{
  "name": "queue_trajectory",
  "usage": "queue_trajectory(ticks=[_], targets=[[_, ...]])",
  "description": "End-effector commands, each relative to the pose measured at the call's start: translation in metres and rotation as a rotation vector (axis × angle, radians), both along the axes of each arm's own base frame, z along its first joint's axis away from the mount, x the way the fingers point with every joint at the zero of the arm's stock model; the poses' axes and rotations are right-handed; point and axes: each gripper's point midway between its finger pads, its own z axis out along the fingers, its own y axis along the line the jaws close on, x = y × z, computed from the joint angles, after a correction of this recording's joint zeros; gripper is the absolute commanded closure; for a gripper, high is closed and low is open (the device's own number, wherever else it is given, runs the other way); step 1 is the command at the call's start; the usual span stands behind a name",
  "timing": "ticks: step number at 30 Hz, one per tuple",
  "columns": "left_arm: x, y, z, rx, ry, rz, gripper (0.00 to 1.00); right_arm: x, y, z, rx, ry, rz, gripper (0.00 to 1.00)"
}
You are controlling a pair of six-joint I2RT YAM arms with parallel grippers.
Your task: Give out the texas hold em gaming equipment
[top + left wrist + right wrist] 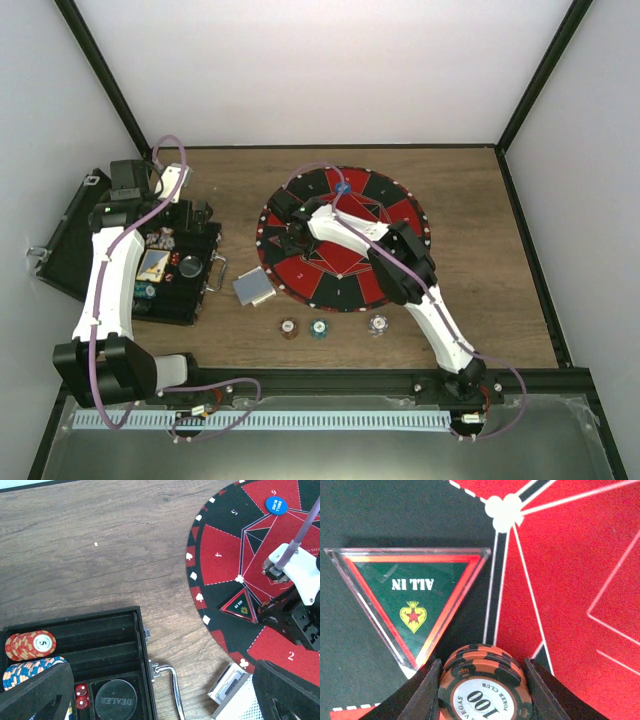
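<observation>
My right gripper [292,233] is over the left part of the round red-and-black poker mat [400,215]. In the right wrist view it [482,680] is shut on a small stack of orange-and-black "100" poker chips [482,672], just beside a clear triangular "ALL IN" marker [412,597]. A blue "small blind" disc [342,187] lies on the mat's far side. A grey-backed card deck [253,288] lies left of the mat. Three loose chips [319,327] sit on the wood in front of it. My left gripper [162,702] is open and empty above the case's edge.
The open black case [190,300] at the left holds striped chip rows [31,646], red dice [81,696] and a black dealer button [115,700]. Its metal handle [175,690] points toward the deck [231,692]. White walls enclose the table.
</observation>
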Motion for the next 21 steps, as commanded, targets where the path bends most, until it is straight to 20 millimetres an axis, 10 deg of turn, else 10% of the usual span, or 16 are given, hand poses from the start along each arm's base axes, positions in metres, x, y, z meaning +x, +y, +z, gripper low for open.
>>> queue_trajectory(ticks=[1,11,21], targets=[[-0.002,0.002,0.016,0.013,-0.037,0.003,0.0,0.006,0.021,-0.007,0.049,0.012,0.024,0.88],[-0.003,0.001,0.015,0.001,-0.031,0.0,0.0,0.004,0.006,-0.008,0.001,-0.002,0.011,0.83],[-0.006,-0.003,0.019,-0.01,-0.035,-0.016,0.0,0.011,0.006,0.052,0.038,-0.089,0.015,0.25]])
